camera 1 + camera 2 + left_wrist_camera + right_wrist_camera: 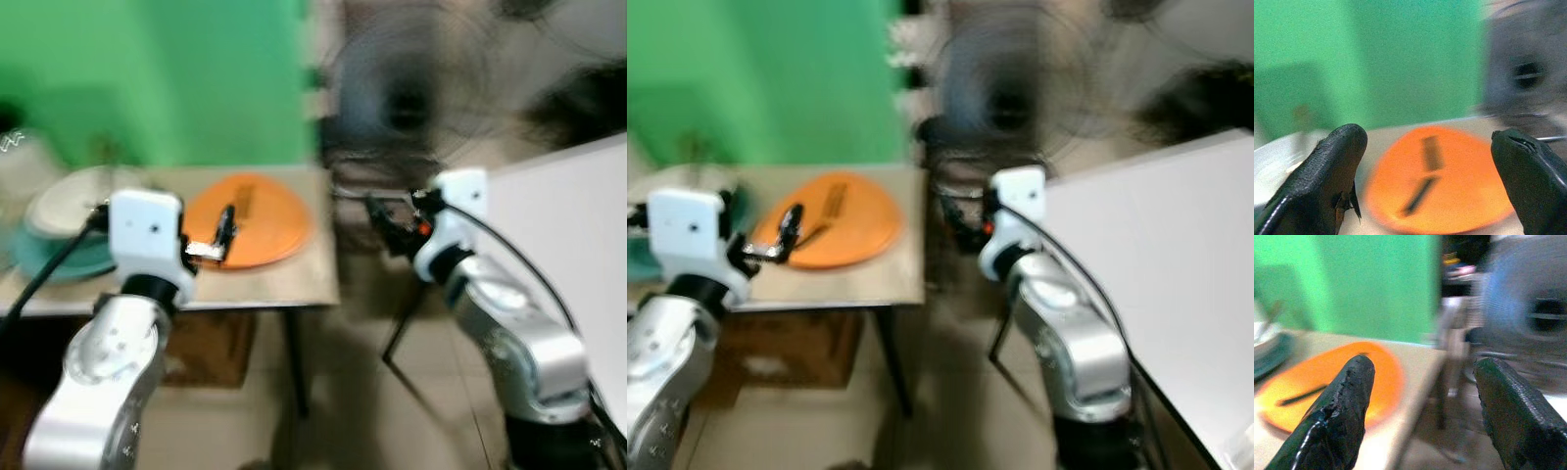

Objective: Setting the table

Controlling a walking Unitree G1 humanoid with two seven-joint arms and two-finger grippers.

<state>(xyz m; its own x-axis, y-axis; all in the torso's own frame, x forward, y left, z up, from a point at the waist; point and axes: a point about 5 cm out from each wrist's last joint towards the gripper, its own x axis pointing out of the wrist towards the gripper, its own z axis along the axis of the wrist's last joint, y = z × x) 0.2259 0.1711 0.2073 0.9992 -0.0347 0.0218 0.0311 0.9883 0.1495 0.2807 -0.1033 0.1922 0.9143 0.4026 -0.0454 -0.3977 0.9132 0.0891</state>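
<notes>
An orange plate [253, 220] lies on a small tan table [294, 274] in front of a green wall, with dark cutlery [1422, 183] resting on it. A stack of pale and teal dishes [59, 235] sits at the table's left end. My left gripper [1427, 191] hovers open just short of the orange plate, nothing between its fingers. My right gripper [1420, 416] is open too, held in the air off the table's right edge, above the floor. The views are blurred.
A large standing fan [411, 98] is behind the table's right end. A white tabletop [1156, 255] fills the right side. A cardboard box [211, 348] sits on the floor under the tan table.
</notes>
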